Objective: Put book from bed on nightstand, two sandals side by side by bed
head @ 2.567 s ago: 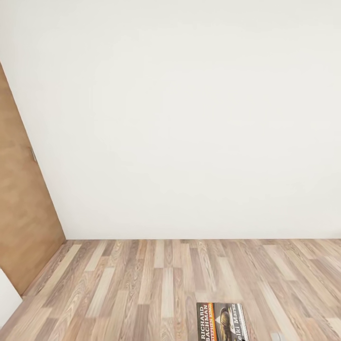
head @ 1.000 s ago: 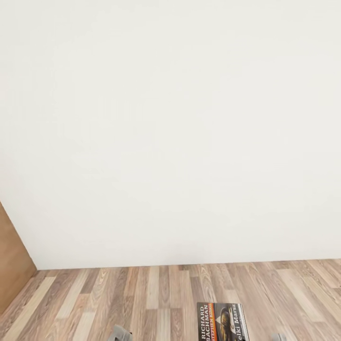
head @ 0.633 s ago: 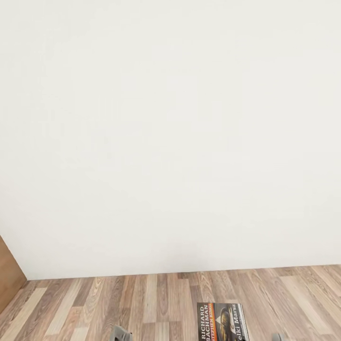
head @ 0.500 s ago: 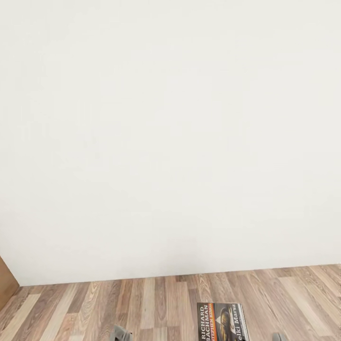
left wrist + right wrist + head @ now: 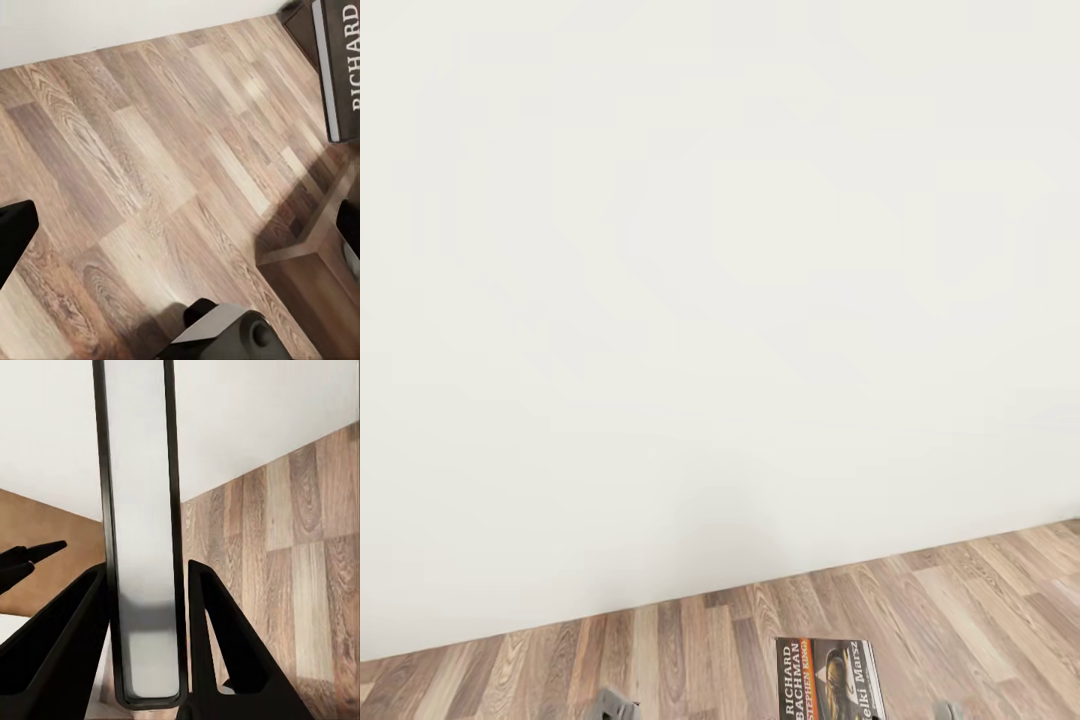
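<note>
White wall [image 5: 720,250] ahead; book [image 5: 141,547] clamped edge-on between right end effector [image 5: 146,645] fingers.

The head camera faced a white wall [image 5: 720,280] from close by, with a strip of plank floor [image 5: 980,590] along the frame's bottom edge. The left wrist camera looked steeply down at that floor [image 5: 142,165] from near it. The right wrist camera looked edge-on along the book [image 5: 140,532], which all three views shared.
</note>
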Controlling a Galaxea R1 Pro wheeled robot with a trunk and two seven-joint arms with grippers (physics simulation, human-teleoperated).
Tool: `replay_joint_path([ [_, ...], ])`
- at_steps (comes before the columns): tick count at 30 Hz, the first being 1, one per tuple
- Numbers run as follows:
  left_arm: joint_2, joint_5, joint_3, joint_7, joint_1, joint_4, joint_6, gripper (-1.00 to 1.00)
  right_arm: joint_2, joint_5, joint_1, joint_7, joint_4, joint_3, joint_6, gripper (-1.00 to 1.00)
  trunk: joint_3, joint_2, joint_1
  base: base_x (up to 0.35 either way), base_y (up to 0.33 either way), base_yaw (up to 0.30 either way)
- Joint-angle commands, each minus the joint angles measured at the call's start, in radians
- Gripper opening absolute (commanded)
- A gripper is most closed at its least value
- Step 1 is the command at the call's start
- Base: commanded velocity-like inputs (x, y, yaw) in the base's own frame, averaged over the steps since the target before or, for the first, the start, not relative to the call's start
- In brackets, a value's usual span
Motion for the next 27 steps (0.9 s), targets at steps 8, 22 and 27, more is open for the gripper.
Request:
replay_joint_path([
  [8,0.000,-0.011,0.008,-0.003,0.000,0.000,-0.006,1.00,0.000,-0.006,-0.001,0.002,0.003,0.008,-0.009,-1.00,-0.003,-0.001,0.000,0.094,0.000,-0.099],
  [22,-0.002,-0.011,0.008,-0.003,0.000,0.000,-0.006,1.00,0.000,-0.006,-0.001,0.002,0.003,0.008,-0.009,-1.00,-0.003,-0.001,0.000,0.314,0.000,-0.007],
  [27,-0.003,-0.011,0.007,-0.003,0.000,0.000,-0.006,1.00,0.000,-0.006,-0.001,0.002,0.003,0.008,-0.009,-1.00,-0.003,-0.001,0.000,0.321,0.000,-0.190],
])
